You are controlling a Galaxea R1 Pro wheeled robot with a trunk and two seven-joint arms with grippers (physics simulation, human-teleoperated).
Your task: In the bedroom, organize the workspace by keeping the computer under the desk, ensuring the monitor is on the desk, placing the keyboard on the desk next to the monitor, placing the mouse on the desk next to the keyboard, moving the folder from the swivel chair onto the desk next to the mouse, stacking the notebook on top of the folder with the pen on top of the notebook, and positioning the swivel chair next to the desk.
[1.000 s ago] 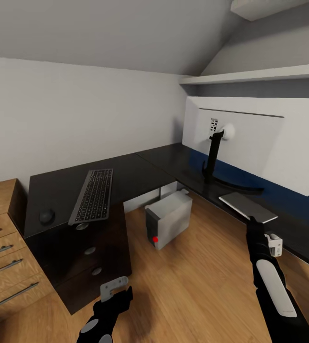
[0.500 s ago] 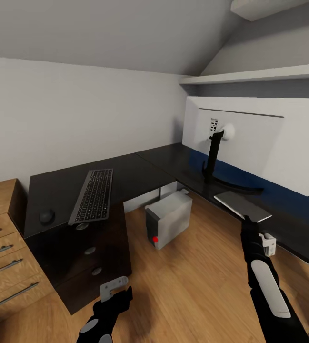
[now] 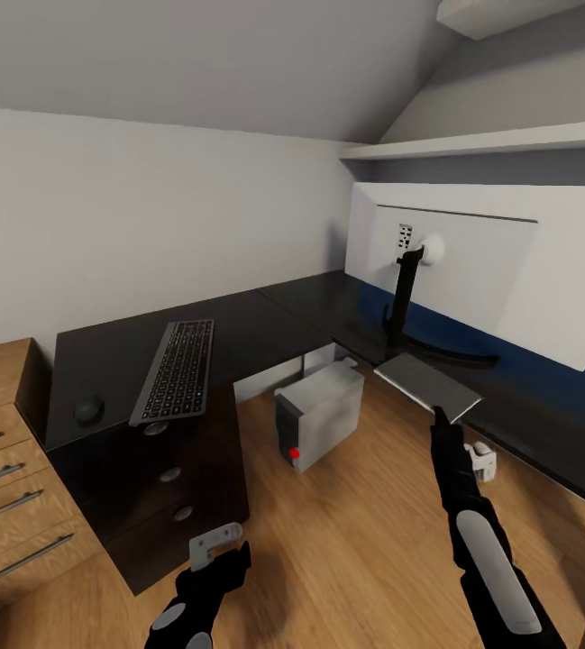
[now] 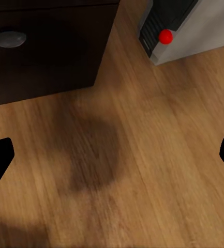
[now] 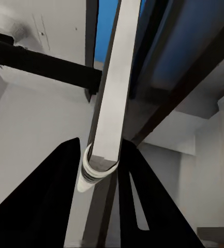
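1. Small black oval mouse and slim dark-keyed keyboard lie on the left wing of the long black desk, well apart from the monitor.
2. Your left tool hangs low over the wood floor. Its jaws are wide open with nothing between them.
3. Boxy light-grey computer tower stands on the floor under the desk corner.
4. Your right tool pinches the near edge of a thin flat grey notebook, seen edge-on between its fingers.
5. The notebook is held up over the desk's front edge, straight ahead of that tool, long axis along the edge.
6. Wide white-backed monitor stands just behind it.
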